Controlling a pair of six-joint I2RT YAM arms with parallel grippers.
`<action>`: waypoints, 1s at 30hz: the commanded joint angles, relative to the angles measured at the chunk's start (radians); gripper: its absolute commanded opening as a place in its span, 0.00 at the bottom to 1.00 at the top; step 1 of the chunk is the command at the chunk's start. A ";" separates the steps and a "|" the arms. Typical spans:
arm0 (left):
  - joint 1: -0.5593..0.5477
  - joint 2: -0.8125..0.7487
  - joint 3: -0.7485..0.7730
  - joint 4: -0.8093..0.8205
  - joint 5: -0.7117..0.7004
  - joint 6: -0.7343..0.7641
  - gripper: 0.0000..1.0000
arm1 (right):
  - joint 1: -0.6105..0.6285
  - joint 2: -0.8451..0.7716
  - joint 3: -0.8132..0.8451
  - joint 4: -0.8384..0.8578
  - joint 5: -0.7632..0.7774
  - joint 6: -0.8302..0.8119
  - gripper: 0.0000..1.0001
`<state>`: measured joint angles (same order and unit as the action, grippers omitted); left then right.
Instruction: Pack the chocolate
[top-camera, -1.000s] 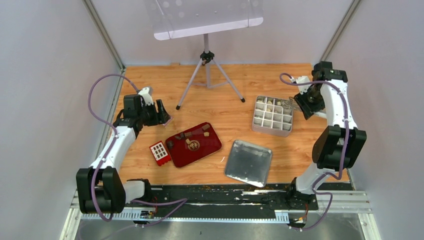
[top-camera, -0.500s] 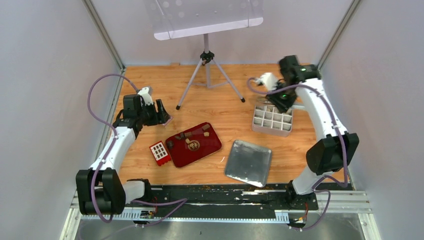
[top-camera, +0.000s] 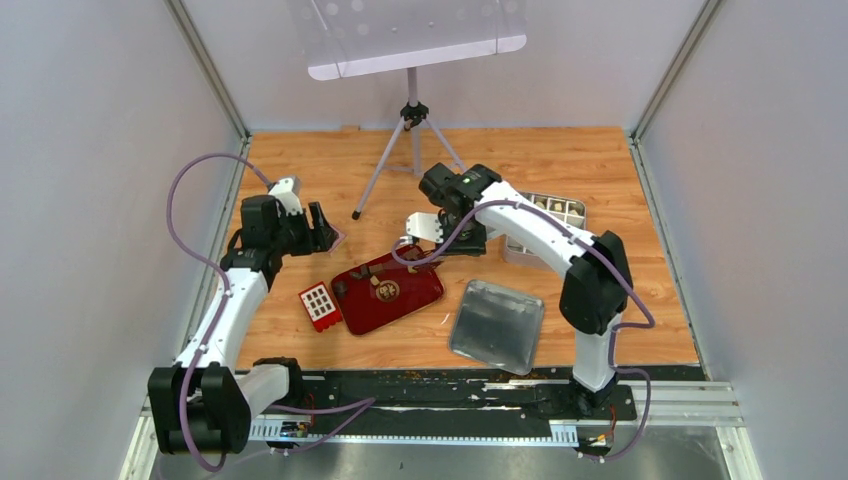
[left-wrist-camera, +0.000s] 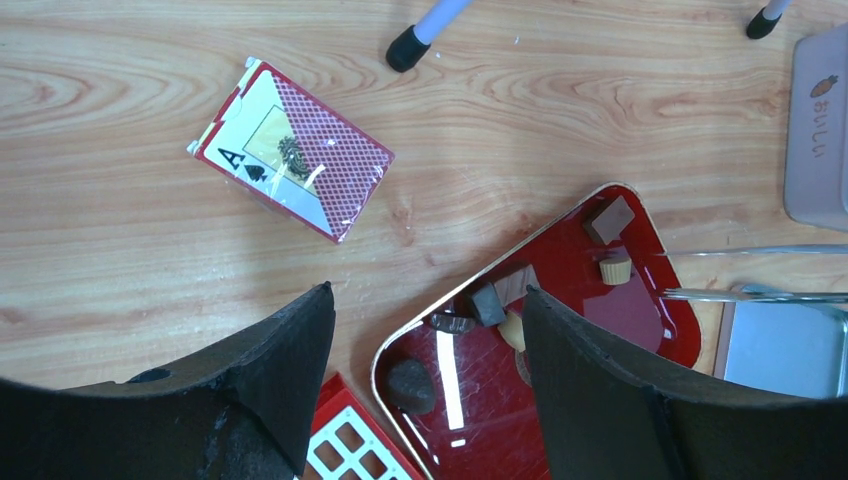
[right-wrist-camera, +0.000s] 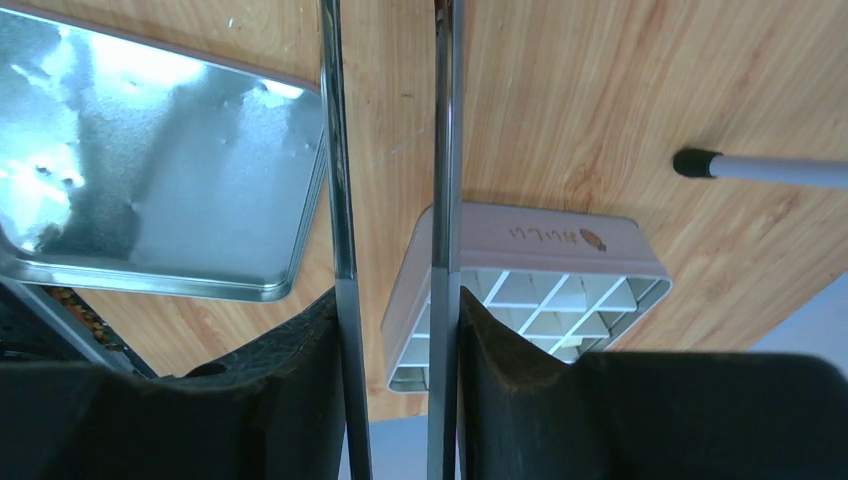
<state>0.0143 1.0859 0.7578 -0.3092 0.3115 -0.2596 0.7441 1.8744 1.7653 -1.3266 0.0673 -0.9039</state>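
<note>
Several chocolates, dark brown blocks and cream pieces, lie on a glossy red tray in the middle of the table; the tray also shows in the left wrist view. My right gripper is shut on metal tongs, whose tips reach over the tray's far end. The grey grid box stands behind the right arm, with a few pieces in its far cells. My left gripper is open and empty above the table by the card pack, off the tray's back left.
A metal lid lies front right of the tray. A small red box with a white grid sits at the tray's left. A card pack lies near the left gripper. A tripod stands at the back.
My right arm has swung left with the tongs, from beside the grid box to the far end of the red tray. The left arm has hardly moved.
</note>
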 joint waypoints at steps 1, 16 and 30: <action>-0.004 -0.050 -0.020 0.036 -0.015 0.013 0.77 | 0.017 0.045 0.079 0.029 0.069 -0.031 0.38; -0.004 -0.048 -0.037 0.061 -0.018 0.003 0.78 | 0.080 0.111 0.119 0.028 0.093 -0.078 0.38; -0.004 -0.050 -0.034 0.053 -0.016 0.005 0.78 | 0.111 0.105 0.123 0.007 0.070 -0.141 0.39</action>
<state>0.0143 1.0451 0.7204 -0.2932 0.3038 -0.2600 0.8371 1.9949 1.8507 -1.3113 0.1482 -1.0134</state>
